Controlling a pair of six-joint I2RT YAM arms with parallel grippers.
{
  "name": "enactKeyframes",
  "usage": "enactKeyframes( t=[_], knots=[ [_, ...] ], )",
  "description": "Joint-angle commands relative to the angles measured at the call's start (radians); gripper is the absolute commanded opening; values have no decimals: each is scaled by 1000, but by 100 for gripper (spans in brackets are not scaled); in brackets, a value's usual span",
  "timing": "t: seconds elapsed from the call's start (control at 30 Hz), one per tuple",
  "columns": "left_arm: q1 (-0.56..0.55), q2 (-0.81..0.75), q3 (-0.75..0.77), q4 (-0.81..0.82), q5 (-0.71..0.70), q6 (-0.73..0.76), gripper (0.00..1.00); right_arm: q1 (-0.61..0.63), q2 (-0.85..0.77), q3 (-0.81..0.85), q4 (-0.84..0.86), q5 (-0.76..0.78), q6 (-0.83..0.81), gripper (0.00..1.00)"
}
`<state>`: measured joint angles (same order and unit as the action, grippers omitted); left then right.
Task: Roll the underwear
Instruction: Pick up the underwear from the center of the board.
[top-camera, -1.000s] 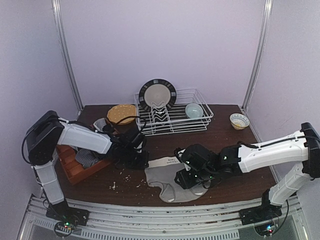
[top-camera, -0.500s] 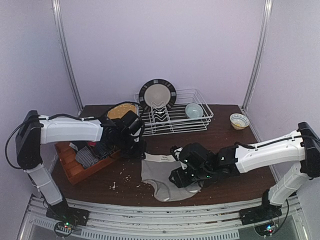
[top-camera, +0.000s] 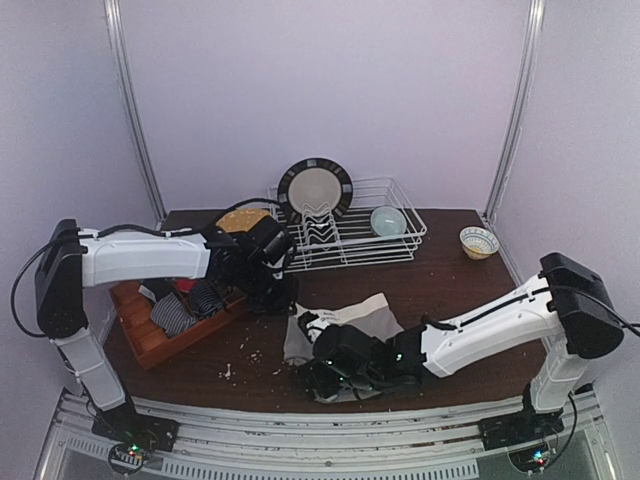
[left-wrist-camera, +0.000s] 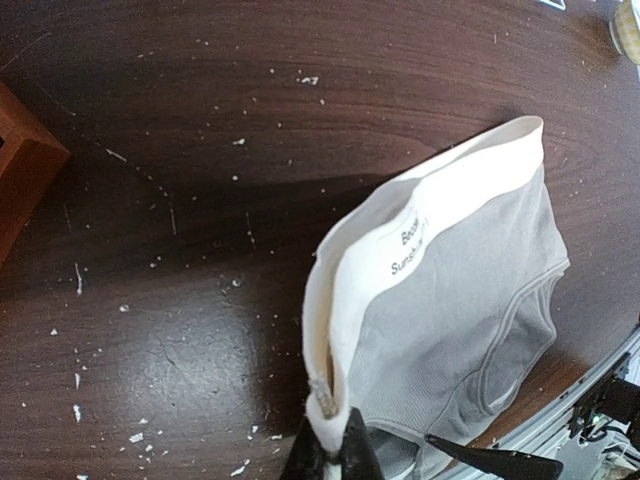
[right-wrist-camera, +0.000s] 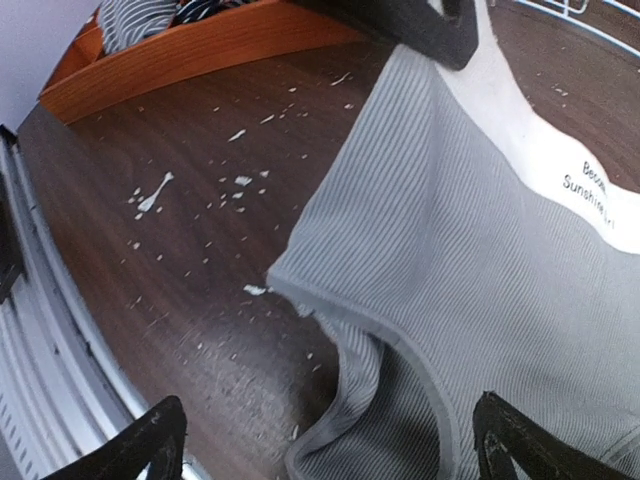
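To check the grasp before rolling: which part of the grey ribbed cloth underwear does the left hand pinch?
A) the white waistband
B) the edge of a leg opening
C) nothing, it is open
A: in the left wrist view the left hand is shut on a fold of the white waistband of the grey ribbed cloth underwear.

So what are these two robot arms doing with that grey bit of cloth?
They are working on one pair of grey-beige underwear lying on the dark table. The left claw has pinched one end of its white waistband and seems to hold it slightly raised. The right claw is open over the garment's near leg edge and grips nothing. Nothing is rolled yet. More underwear, some of it striped, sits in a wooden tray on the left.
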<state>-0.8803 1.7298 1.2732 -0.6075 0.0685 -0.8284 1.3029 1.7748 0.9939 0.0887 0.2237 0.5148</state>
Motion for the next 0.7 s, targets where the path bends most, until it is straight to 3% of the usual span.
enactKeyframes(
  t=[0.0, 0.3, 0.67],
  knots=[
    [-6, 17, 16, 13, 14, -73, 0, 4, 63, 79, 13, 243, 50, 98],
    [-5, 26, 30, -27, 8, -132, 0, 6, 172, 164, -8, 328, 76, 97],
    [-2, -48, 12, -50, -16, -150, 0, 7, 255, 265, -80, 207, -5, 89]
  ],
)
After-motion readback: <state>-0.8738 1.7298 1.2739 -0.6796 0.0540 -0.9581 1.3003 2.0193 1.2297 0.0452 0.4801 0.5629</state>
